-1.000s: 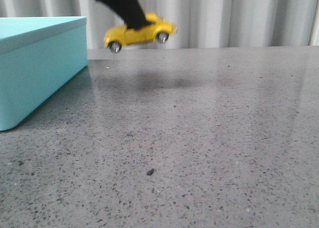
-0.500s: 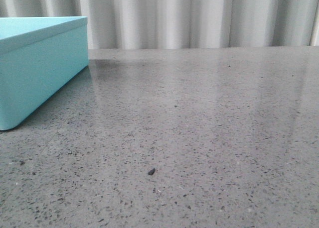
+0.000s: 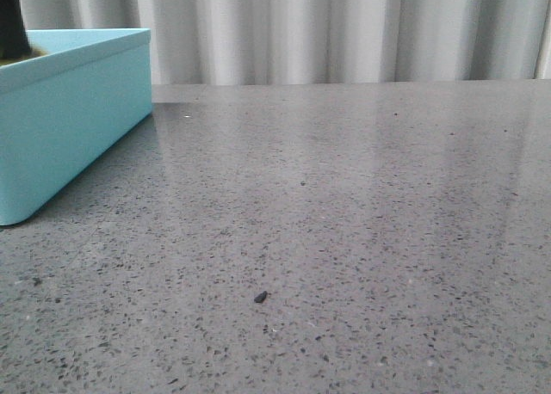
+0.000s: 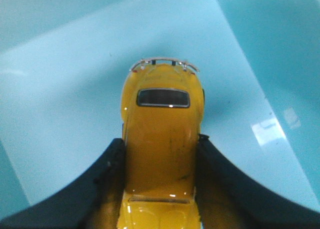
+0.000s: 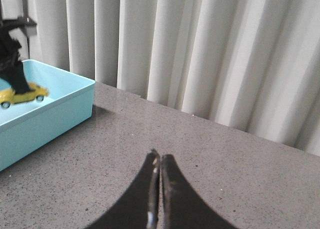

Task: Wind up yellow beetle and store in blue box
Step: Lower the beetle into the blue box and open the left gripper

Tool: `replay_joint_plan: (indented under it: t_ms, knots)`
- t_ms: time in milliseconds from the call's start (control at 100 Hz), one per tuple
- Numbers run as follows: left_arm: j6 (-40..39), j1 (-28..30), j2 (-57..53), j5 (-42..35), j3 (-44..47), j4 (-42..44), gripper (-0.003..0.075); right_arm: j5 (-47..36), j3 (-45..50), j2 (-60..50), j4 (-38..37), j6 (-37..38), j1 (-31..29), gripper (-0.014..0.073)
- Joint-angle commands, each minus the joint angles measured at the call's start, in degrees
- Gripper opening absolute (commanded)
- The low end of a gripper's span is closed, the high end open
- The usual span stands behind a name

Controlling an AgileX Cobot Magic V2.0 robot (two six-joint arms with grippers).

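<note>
The yellow beetle (image 4: 161,139) is clamped by its sides in my left gripper (image 4: 160,156), inside the blue box (image 4: 75,74), over its pale floor. Its wheels do not touch the floor. In the right wrist view the beetle (image 5: 24,95) is held up near the height of the box's rim, under the left gripper (image 5: 12,64). In the front view the box (image 3: 69,127) stands at the left and a black finger (image 3: 10,24) and part of the beetle show above its rim. My right gripper (image 5: 160,156) is shut and empty above the table.
The grey speckled table (image 3: 344,205) stretches right of the box. A small dark speck (image 3: 260,297) lies near the front. A white pleated curtain (image 3: 344,33) closes off the back edge.
My left gripper carried the beetle from above the table, up and to the left out of the front view, then down into the blue box.
</note>
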Motion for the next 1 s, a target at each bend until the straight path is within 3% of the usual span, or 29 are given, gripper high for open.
replay_joint_plan:
  t_ms: [0, 140, 330, 420, 630, 820, 890, 990]
  knots:
    - [-0.7, 0.0, -2.8, -0.8, 1.9, 0.4, 0.0122, -4.2, -1.2, 0.2, 0.1, -0.6, 0.1, -0.0041]
    - [-0.7, 0.0, -2.8, -3.1, 4.9, 1.5, 0.0170, -4.2, -1.2, 0.2, 0.1, -0.6, 0.1, -0.0041]
    - [-0.7, 0.0, -2.6, -4.4, 5.7, 1.4, 0.0505, -4.5, -1.2, 0.2, 0.1, -0.6, 0.1, -0.0041]
    - [-0.8, 0.0, -2.6, -4.5, 5.7, 1.4, 0.0570, -4.5, -1.2, 0.2, 0.1, -0.6, 0.1, -0.0041]
    - [-3.5, 0.0, -4.4, -6.1, 5.7, -2.4, 0.0536, -4.5, -1.2, 0.2, 0.1, -0.6, 0.1, -0.0041]
    - [-3.7, 0.0, -9.6, -10.6, 5.7, -4.1, 0.0225, -5.0, -1.2, 0.2, 0.1, -0.6, 0.1, -0.0041]
    - [-3.9, 0.0, -12.5, -12.1, 5.7, -4.1, 0.0174, -5.0, -1.2, 0.2, 0.1, -0.6, 0.1, -0.0041]
    - [-4.5, 0.0, -17.4, -13.0, 5.8, -5.5, 0.0166, -3.9, -1.2, 0.2, 0.1, -0.6, 0.1, -0.0041]
